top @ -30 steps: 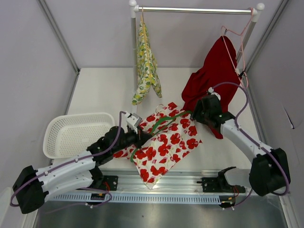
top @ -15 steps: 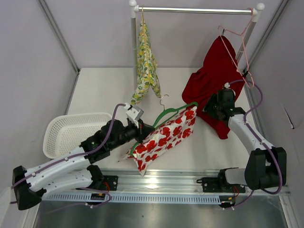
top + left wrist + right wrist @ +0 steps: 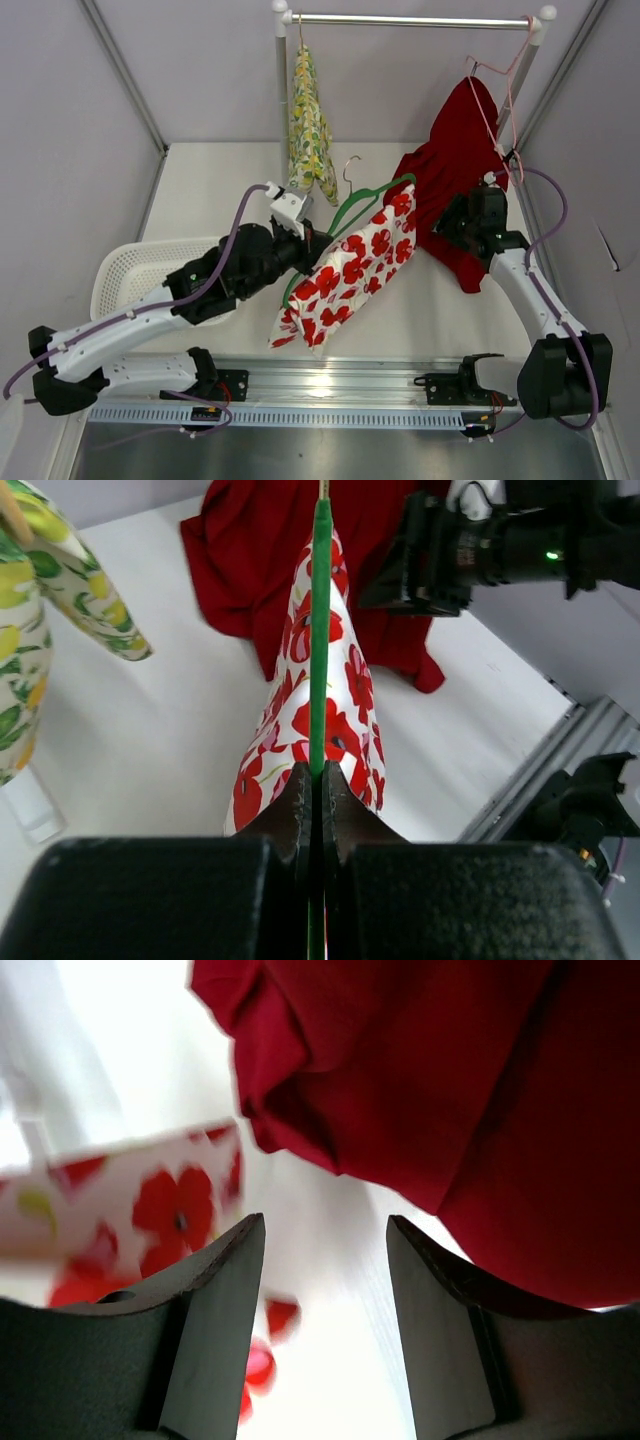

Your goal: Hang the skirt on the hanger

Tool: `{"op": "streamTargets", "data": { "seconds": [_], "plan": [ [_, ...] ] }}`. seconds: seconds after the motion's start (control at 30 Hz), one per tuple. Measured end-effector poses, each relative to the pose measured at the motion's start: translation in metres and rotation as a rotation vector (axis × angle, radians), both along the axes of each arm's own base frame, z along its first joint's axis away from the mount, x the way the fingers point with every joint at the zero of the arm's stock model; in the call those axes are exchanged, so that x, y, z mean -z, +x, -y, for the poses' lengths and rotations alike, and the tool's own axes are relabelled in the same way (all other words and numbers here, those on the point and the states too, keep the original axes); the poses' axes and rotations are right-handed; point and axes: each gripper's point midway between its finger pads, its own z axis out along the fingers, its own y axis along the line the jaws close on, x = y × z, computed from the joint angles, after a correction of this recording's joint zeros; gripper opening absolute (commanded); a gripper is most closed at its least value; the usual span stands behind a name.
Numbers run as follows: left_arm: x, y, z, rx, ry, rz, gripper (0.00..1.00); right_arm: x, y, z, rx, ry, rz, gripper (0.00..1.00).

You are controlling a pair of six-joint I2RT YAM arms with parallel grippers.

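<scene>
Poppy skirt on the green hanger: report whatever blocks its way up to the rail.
Nothing visible does. The skirt, on the green hanger in the left end effector, is below the bare middle of the rail; yellow garment hangs left, red garment right.

The skirt (image 3: 350,270) is seen as thin matt cloth, white and printed with red flowers. The green hanger (image 3: 320,630) is shown smooth with a slight sheen — plastic or coated, which cannot be told. The red garment (image 3: 455,150) is made of soft matt cloth, as is the yellow-printed garment (image 3: 308,140). The basket (image 3: 150,280) is moulded from white latticed plastic; the bar (image 3: 410,20) is polished metal, the track (image 3: 380,385) brushed metal — the table (image 3: 220,190) is finished matt white
</scene>
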Motion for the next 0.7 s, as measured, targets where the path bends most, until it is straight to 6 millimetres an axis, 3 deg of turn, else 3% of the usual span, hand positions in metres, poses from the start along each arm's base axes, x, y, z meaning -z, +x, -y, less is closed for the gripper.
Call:
{"op": "streamTargets", "data": {
  "seconds": [0.37, 0.7],
  "plan": [
    [-0.063, 0.033, 0.02, -0.212, 0.033, 0.049, 0.0, -0.037, -0.025, -0.016, -0.073, 0.057, 0.067, 0.58],
    [-0.092, 0.069, 0.053, -0.351, 0.045, 0.098, 0.0, -0.079, -0.057, -0.043, -0.169, 0.124, 0.148, 0.62]
  ]
}}
